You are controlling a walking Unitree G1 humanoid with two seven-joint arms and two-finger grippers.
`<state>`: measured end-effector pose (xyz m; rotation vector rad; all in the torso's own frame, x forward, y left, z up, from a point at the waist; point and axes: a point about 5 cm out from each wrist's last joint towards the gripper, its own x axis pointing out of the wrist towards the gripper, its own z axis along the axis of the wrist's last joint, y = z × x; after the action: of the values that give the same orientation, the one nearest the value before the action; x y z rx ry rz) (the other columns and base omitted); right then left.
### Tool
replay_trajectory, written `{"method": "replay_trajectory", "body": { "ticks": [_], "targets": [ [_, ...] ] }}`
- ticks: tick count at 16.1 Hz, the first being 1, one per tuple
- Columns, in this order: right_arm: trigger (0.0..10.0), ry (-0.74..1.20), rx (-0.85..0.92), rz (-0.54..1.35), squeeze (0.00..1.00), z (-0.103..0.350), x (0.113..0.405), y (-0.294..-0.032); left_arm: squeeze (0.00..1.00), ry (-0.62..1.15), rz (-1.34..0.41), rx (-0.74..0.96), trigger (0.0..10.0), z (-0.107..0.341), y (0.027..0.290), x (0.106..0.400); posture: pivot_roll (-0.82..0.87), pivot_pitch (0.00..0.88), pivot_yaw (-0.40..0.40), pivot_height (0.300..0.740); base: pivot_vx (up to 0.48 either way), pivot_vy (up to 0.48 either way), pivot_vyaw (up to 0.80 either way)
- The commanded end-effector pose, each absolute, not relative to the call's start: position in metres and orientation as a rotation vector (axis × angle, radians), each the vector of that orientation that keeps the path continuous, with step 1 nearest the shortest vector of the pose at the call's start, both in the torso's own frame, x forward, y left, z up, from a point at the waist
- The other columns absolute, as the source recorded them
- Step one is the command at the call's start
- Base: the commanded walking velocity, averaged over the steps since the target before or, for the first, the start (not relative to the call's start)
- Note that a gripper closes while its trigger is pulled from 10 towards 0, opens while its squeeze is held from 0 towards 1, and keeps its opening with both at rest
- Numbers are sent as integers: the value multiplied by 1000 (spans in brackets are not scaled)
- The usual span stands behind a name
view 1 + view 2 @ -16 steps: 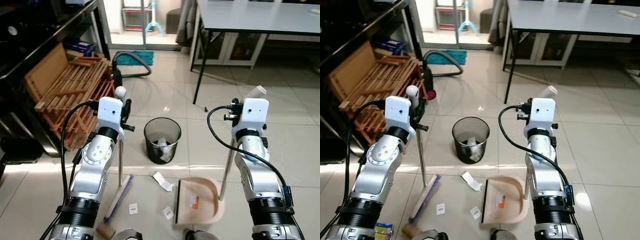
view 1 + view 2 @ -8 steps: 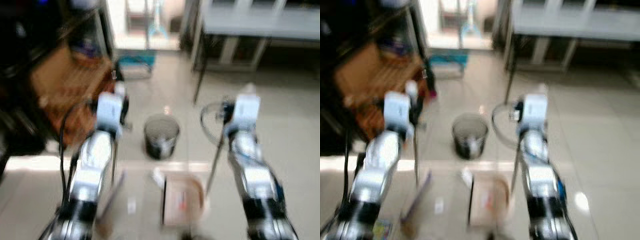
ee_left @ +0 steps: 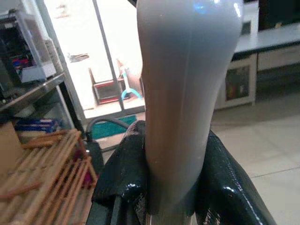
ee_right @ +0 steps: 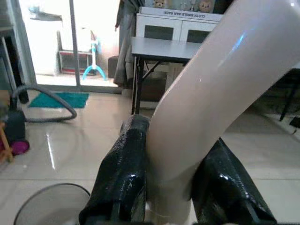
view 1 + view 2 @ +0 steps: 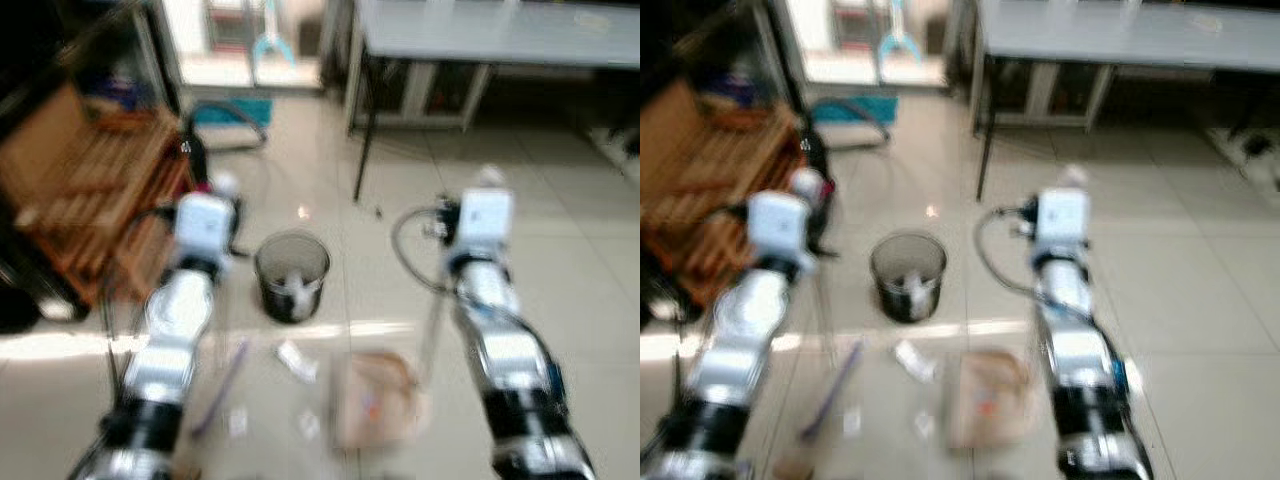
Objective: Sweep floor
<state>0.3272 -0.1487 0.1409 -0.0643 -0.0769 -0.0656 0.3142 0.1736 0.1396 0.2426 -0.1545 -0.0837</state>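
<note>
At the left pincer (image 3: 171, 187), black fingers clamp the grey broom handle (image 3: 183, 93); the right pincer (image 4: 171, 187) grips the cream dustpan handle (image 4: 211, 103). Ahead at twelve o'clock stands the mesh bin (image 5: 291, 275). The dustpan (image 5: 378, 410) sits at five o'clock of it, some litter inside. Paper scraps (image 5: 296, 360) lie beside the broom head (image 5: 222, 385), so sweeping looks partly done.

Home interior, living or utility room. Glossy pale floor tiles (image 5: 560, 200). Grey table (image 5: 500, 30) on black legs at 1 o'clock, white cabinets (image 4: 173, 33) behind it. Folded wooden slatted rack (image 5: 90, 190) at 10 o'clock. Vacuum hose (image 4: 42, 105) on teal mat (image 4: 51, 99) at 11 o'clock, by a bright glass door (image 3: 112, 47). Mesh wastebasket (image 5: 291, 275) at 12 o'clock.
</note>
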Motion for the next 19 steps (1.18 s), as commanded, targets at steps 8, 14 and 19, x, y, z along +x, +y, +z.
{"method": "replay_trajectory", "body": {
  "ticks": [8, 14, 19],
  "targets": [
    [10000, -109, -78, -94, 0, 143, 329, -159, 0, -203, -98, 255, 10000, 148, 168, 312, -6, 50, 6, 740, 375, 0, 0],
    [10000, -102, -63, -112, 0, 138, 327, -161, 0, -205, -102, 258, 10000, 148, 169, 315, 0, 55, 27, 740, 252, 0, 0],
    [10000, -82, -78, -169, 0, 130, 324, -166, 0, -211, -17, 288, 10000, 143, 182, 323, 13, 84, 45, 740, 0, 0, 0]
  ]
}}
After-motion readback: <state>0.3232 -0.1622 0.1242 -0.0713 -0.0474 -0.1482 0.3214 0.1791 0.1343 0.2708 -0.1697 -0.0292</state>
